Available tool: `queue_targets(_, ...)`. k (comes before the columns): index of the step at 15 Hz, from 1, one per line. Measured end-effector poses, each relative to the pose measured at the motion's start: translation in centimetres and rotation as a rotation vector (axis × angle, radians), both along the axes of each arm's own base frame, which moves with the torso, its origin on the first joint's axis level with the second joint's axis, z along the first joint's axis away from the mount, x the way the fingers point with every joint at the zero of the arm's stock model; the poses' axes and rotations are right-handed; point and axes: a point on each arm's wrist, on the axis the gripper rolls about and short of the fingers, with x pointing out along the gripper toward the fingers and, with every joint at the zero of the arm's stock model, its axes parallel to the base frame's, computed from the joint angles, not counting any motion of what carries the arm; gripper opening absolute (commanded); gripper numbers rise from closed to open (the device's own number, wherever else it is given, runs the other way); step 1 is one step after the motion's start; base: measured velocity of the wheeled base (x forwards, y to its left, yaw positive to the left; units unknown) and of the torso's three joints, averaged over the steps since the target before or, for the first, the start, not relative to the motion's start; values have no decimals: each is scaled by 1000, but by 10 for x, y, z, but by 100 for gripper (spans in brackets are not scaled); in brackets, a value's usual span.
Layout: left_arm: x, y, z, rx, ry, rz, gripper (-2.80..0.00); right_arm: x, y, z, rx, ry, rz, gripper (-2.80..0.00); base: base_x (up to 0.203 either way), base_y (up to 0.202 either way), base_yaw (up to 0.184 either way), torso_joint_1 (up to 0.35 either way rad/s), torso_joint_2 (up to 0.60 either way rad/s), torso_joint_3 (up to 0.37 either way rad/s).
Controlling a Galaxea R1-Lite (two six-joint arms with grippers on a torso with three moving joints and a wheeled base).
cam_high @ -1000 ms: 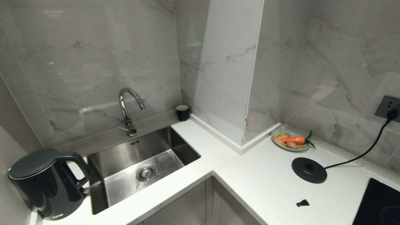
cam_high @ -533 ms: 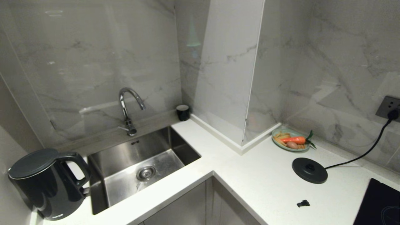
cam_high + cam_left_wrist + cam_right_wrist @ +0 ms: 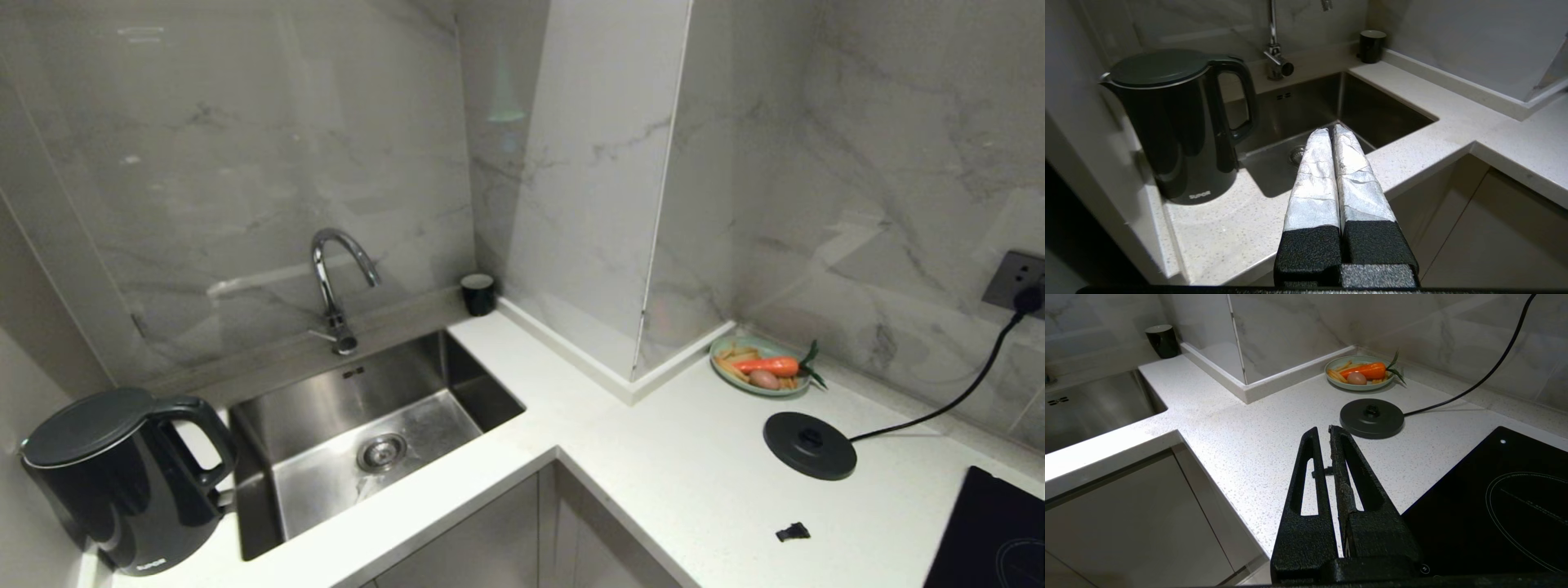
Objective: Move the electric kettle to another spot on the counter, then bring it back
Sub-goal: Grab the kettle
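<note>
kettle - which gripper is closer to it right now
Left. The left gripper hangs shut off the counter edge by the sink, the kettle just beyond it. The right gripper, shut, is by the base disc, kettle out of its view.

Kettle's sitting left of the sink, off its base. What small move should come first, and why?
Probably open the left gripper and ease it toward the electric kettle. Its fingers are shut, empty and short of the loop handle, which faces the sink. The right gripper is shut, near the base disc.
</note>
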Motion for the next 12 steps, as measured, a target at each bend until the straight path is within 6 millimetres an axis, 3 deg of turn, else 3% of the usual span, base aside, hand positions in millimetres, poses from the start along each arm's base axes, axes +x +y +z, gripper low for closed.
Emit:
queue_targets(6,-2,-1,47,2,36,-29,-280,0,0,0,0,0,0,-280,0,0,0,0,0,0)
queue_targets(10,20,-2,93,50,10,-33,-280,0,0,0,0,0,0,-280,0,0,0,0,0,0)
queue_targets(12,38,-1,102,52,58,-25,-280,0,0,0,0,0,0,-280,0,0,0,0,0,0)
